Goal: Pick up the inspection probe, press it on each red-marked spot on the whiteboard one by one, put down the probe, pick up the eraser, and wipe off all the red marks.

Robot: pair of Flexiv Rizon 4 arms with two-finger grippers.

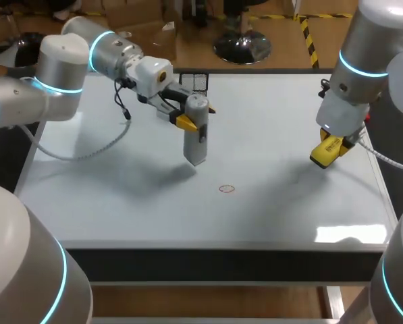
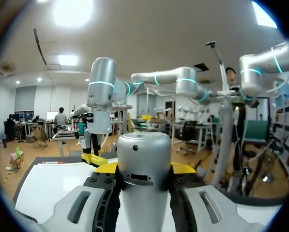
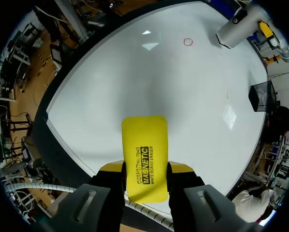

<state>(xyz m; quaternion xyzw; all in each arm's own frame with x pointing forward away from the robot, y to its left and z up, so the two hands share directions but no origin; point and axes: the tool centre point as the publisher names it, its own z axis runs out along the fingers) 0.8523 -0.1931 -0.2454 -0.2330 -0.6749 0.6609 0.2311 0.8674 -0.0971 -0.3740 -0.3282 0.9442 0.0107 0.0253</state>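
The left arm [image 1: 59, 81] comes in from the left side and ends over the middle of the whiteboard [image 1: 275, 128] that covers the worktop [image 1: 221, 260]. Its left hand [image 1: 191, 116] is closed on the probe [image 1: 196, 138], a silver-grey cylinder with a rounded top. The yellow fingertips press against the cylinder from both sides near its upper part. The probe stands close to upright, with its lower end pointing down at the board. That end is held clear of the surface. In the left wrist view the probe [image 2: 144, 162] fills the space between the two fingers of the left hand [image 2: 144, 170].

A single small red ring [image 1: 227, 189] is drawn on the whiteboard. It lies nearer the front edge than the probe, a little to the probe's right and apart from it. The right wrist view shows the same red ring [image 3: 188, 42] just beside the probe's lower end [image 3: 231, 33].

The right arm [image 1: 363, 54] comes down at the right side. Its right hand [image 1: 329, 150] grips the eraser [image 1: 325, 152], a flat yellow block, held tilted above the board near the right edge. In the right wrist view the eraser [image 3: 144, 154] sticks out well past the fingertips of the right hand [image 3: 144, 170], with both fingers clamped on its long edges and bare whiteboard [image 3: 134, 82] beneath it.

A black mesh box [image 1: 196, 81] stands at the far edge of the board, behind the left hand.
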